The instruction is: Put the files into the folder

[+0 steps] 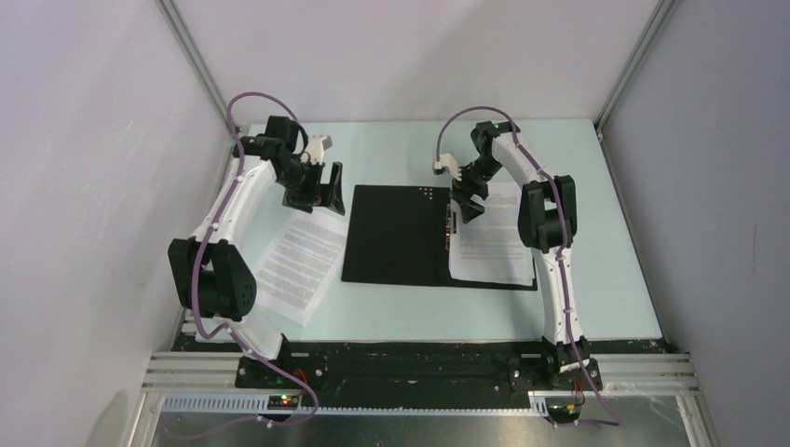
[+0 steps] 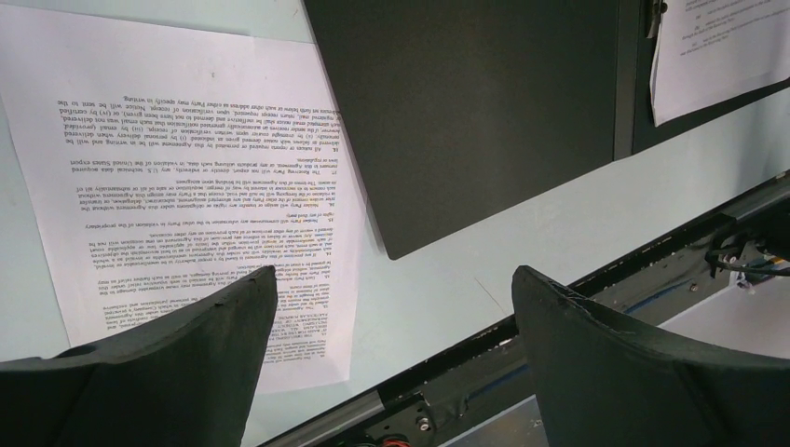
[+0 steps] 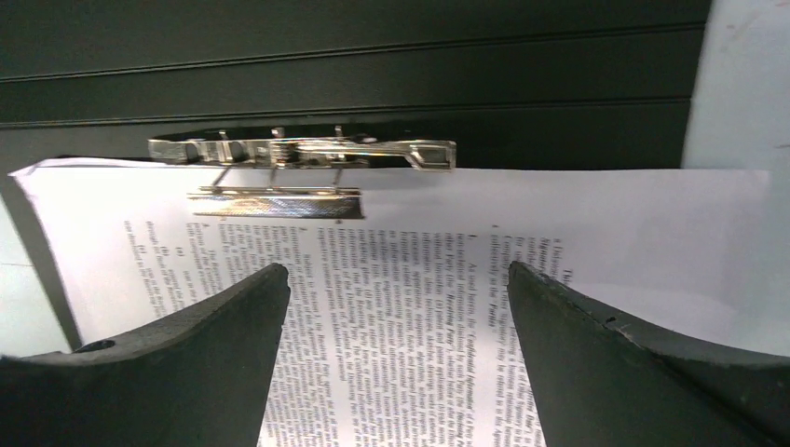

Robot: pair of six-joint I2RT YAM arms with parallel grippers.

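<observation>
- near the left edge of the table (image 1: pixel 419 317), one loose sheet (image 1: pixel 298 261) of the files lies askew, just beside the folder (image 1: pixel 396 233) and not yet in it.
- the single folder lies spread open at the table's middle, black inside up. its right half carries a filed sheet (image 1: pixel 494 247), one edge meeting the one metal clip (image 3: pixel 298 154). whether more sheets lie beneath it cannot be told.
- the right gripper (image 1: pixel 469 203) hangs over that sheet beside the clip, jaws wide, nothing between them.
- farther back, toward the far-left corner, the left gripper (image 1: pixel 321 182) hovers with its jaws wide and empty.
- judged step: one sheet looks filed and one is left. the next move calls for an arm to come down on the loose sheet, lift an edge off the flat surface and slide it onto the folder's right half.
</observation>
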